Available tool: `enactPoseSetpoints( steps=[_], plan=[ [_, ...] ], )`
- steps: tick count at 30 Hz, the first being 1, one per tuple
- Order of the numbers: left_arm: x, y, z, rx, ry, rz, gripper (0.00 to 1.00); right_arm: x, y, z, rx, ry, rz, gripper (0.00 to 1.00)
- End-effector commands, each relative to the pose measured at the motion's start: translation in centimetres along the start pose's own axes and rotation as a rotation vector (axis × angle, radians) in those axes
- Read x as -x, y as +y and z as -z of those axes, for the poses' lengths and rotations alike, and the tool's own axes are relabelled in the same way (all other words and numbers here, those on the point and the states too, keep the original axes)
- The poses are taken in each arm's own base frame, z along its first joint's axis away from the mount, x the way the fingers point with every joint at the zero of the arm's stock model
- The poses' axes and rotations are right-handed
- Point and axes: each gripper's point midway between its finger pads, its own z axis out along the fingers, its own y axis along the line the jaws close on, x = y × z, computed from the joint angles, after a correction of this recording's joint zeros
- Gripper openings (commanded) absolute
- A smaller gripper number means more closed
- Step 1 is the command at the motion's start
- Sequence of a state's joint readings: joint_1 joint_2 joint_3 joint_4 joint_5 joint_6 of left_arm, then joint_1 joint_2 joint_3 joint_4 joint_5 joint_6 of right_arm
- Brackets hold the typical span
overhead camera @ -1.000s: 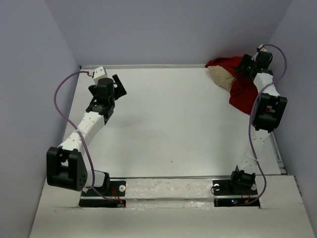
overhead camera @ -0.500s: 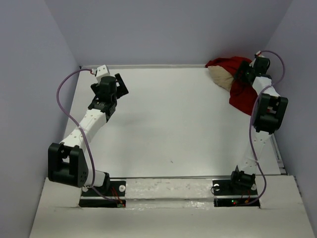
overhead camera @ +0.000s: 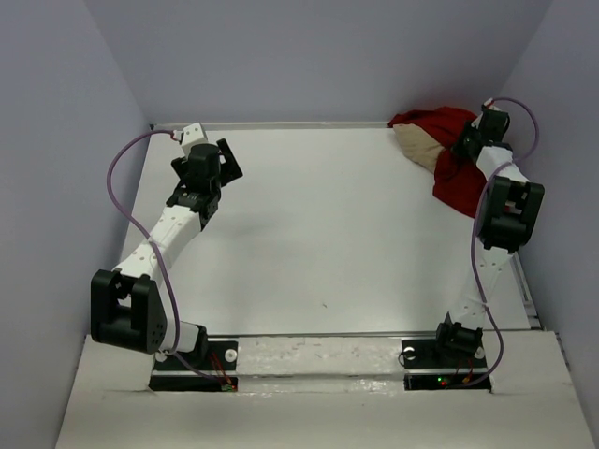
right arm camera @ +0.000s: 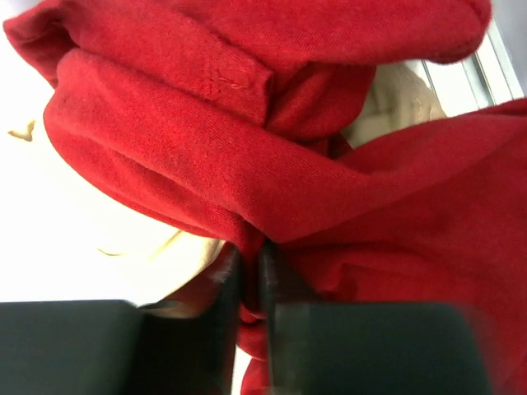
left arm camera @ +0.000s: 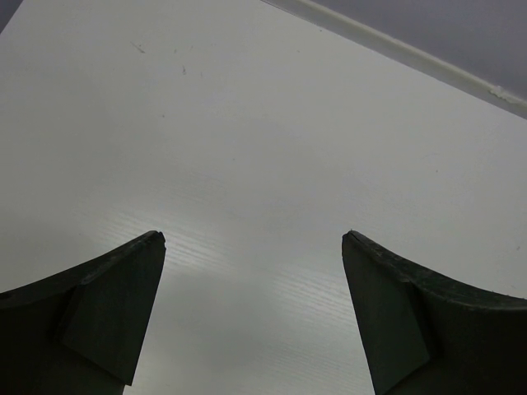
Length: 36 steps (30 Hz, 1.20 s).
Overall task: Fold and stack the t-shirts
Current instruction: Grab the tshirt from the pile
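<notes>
Two bunched t-shirts (overhead camera: 452, 185), red apparently over tan

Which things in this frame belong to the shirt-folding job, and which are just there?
Job: red t-shirt, pinched in the right claw; tan t-shirt bunched against it; left claw, open.
Just there: table; purple cables.

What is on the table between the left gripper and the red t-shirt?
Nothing. In the top view, only bare white table stretches from the left gripper to the red t-shirt in the far right corner.
</notes>
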<state>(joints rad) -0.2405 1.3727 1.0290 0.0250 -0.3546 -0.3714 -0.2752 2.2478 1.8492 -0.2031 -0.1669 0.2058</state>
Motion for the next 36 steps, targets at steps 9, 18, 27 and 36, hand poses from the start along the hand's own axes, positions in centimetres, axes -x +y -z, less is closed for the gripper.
enactPoseSetpoints(
  steps=[9,18,27,36],
  plan=[
    [1.7,-1.0,0.4,-0.031,-0.045,0.016,0.99,3.7,1.3,5.9,-0.032,-0.156,0.053,0.00],
    [0.6,-1.8,0.2,-0.041,-0.025,0.003,0.99,5.9,6.1,10.6,-0.020,-0.250,0.138,0.00],
    [0.1,-2.0,0.6,-0.041,-0.025,-0.004,0.99,4.7,17.3,14.1,0.259,-0.247,0.346,0.00],
    [-0.4,-2.6,0.8,-0.058,-0.014,-0.012,0.99,9.2,24.9,25.3,0.262,-0.529,0.455,0.00]
  ],
)
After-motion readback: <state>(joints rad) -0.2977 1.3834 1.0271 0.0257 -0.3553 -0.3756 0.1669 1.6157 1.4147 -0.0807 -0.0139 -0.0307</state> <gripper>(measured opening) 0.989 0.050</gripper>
